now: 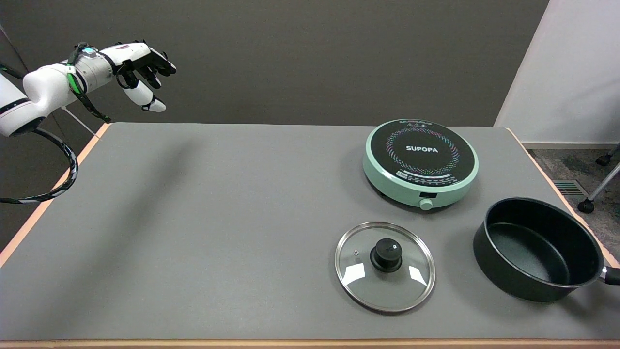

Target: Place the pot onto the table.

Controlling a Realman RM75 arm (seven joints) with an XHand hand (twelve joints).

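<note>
Pot [537, 249]: on table [193, 218], 4 o'clock of cooker [420, 162], beside lid [385, 265]. Right hand: unseen, state unknown. Advice: keep withdrawing clear.

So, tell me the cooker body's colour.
Mint green, black top; head view shows the cooker.

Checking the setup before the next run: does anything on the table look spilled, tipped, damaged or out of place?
Nothing stands out. The pot sits upright and empty on the table near its right edge, handle pointing off the picture's right side. The glass lid lies flat beside it, knob up. The green cooker sits level behind them. No spills or damage show.
</note>
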